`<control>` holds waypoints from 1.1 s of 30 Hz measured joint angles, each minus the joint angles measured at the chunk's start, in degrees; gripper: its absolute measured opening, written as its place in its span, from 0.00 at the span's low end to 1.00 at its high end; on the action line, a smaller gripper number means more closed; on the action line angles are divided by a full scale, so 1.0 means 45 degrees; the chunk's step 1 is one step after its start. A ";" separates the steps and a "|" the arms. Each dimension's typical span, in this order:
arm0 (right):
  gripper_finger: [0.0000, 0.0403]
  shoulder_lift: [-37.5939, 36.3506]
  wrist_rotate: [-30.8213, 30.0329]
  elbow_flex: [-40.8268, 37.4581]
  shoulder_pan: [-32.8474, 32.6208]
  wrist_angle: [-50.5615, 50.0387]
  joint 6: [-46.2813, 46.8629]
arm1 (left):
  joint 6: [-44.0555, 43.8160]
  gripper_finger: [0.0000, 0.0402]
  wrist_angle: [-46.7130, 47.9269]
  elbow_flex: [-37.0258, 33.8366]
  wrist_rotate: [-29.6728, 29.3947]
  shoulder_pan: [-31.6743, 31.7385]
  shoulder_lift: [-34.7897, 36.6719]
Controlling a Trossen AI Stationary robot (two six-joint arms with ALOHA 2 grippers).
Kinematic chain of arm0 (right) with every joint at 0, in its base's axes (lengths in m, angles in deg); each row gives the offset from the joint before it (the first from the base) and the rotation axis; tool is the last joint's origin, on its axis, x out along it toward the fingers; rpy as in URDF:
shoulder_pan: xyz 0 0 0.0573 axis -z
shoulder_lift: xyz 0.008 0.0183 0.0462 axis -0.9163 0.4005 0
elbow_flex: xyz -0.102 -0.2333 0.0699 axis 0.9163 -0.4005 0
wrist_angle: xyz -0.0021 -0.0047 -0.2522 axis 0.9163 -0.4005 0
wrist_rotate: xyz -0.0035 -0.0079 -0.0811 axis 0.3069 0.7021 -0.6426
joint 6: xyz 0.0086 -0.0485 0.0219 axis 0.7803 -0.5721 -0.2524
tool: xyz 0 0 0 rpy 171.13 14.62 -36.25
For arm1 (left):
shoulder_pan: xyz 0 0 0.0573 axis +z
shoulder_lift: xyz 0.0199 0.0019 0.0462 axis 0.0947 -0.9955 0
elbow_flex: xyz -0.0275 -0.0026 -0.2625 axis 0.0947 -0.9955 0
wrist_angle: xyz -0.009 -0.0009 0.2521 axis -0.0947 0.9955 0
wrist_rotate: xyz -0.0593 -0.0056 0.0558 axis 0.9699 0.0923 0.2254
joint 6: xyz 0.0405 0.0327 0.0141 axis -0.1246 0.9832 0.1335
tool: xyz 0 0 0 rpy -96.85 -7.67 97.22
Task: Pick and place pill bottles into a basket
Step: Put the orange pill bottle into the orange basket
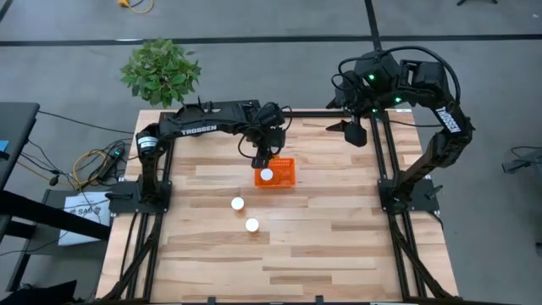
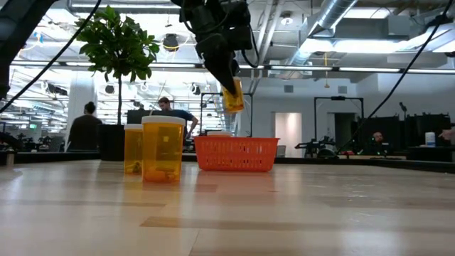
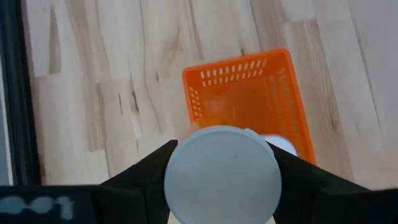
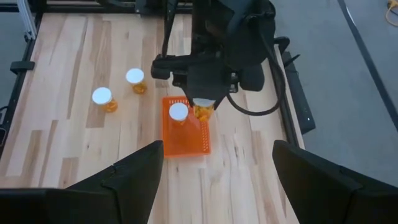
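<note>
Your tabletop [image 1: 339,246] is a slab of pale wooden planks with visible grain, framed at its edges by dark metal rails. Beyond its far left corner stands a leafy green plant [image 1: 160,71].

Your left arm [image 1: 207,119] reaches in from the left edge along the far side, and its left gripper [image 1: 262,158] hangs above the basket near the middle of the far edge. Its dark fingers [image 3: 134,177] are clamped on a held bottle [image 2: 233,96], an amber translucent cylinder with a round white cap, lifted clear of the basket rim and tilted in the low view.

Your right arm [image 1: 440,127] waits folded at the far right corner, with the right gripper [image 1: 356,131] over the far edge; its fingers [image 4: 130,174] are spread wide and grip nothing.

The basket [image 1: 285,176] is a small bright-orange plastic rectangle with perforated, mesh-like walls, sitting on the tabletop toward the far edge, about midway across. Inside it stands one bottle in the basket [image 1: 267,175], showing its round white cap.

Two more pill bottles stand upright on the bare wood nearer the centre, close together but apart: one bottle [image 1: 238,203] just off the basket's near left corner, and the other bottle [image 1: 252,224] a little closer to the near edge.
</note>
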 joint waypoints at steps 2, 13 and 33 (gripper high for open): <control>0.74 0.0000 0.0000 0.0000 0.0000 0.0000 0.0009 | -0.0069 0.49 -0.0075 0.0000 0.0017 -0.0124 0.0000; 0.74 0.0000 0.0000 0.0000 0.0000 0.0000 0.0247 | -0.0249 0.49 -0.0210 0.0002 0.0052 -0.0911 -0.0895; 0.74 0.0000 0.0005 0.0000 0.0000 0.0000 0.0247 | -0.0051 0.49 -0.0835 0.0000 0.0269 -0.1635 -0.1800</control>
